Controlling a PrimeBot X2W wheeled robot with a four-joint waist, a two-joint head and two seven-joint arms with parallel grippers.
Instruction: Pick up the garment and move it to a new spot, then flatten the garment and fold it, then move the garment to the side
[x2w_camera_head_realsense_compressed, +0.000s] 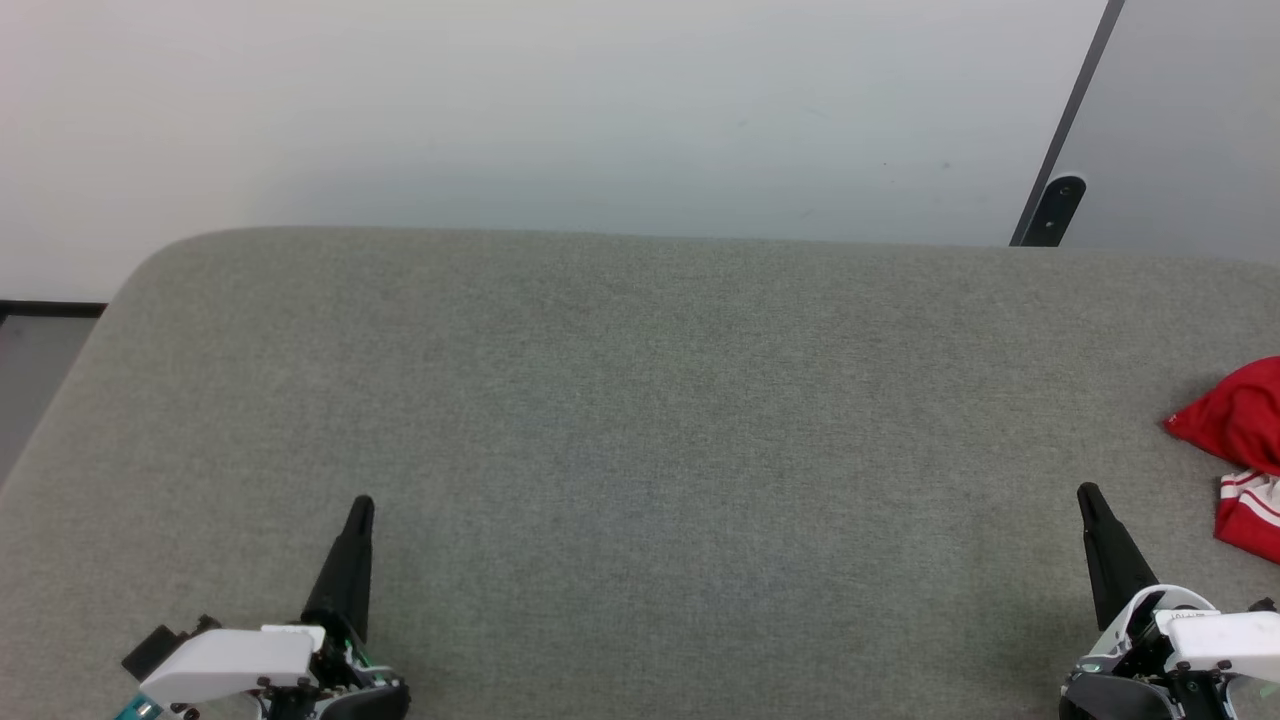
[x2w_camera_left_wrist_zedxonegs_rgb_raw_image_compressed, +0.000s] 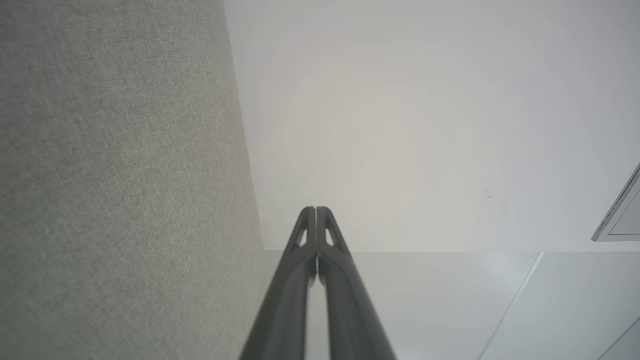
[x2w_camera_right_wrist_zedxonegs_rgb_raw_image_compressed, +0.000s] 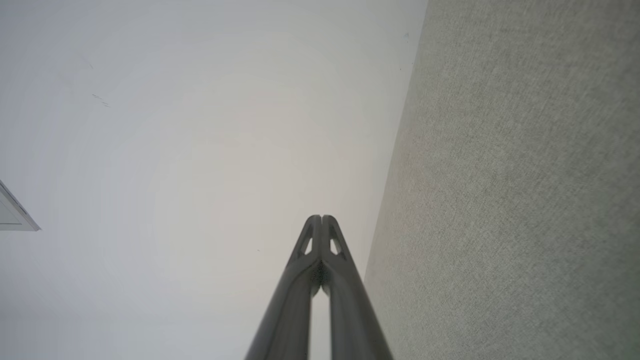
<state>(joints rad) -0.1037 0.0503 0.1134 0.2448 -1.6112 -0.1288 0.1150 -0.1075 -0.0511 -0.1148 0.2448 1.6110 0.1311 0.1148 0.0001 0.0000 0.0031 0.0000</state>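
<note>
The left gripper (x2w_camera_head_realsense_compressed: 361, 508) sits at 7 o'clock in the head view. Its two dark fingers are pressed together with nothing between them. The right gripper (x2w_camera_head_realsense_compressed: 1088, 496) sits at 4 o'clock, fingers together too, holding nothing. Both point toward 12 o'clock over the grey table (x2w_camera_head_realsense_compressed: 640, 400). The garment (x2w_camera_head_realsense_compressed: 1240, 420) lies bunched up on the table at 3 o'clock, near the right gripper but not touching it. A pale wall (x2w_camera_head_realsense_compressed: 600, 100) stands behind the table.
</note>
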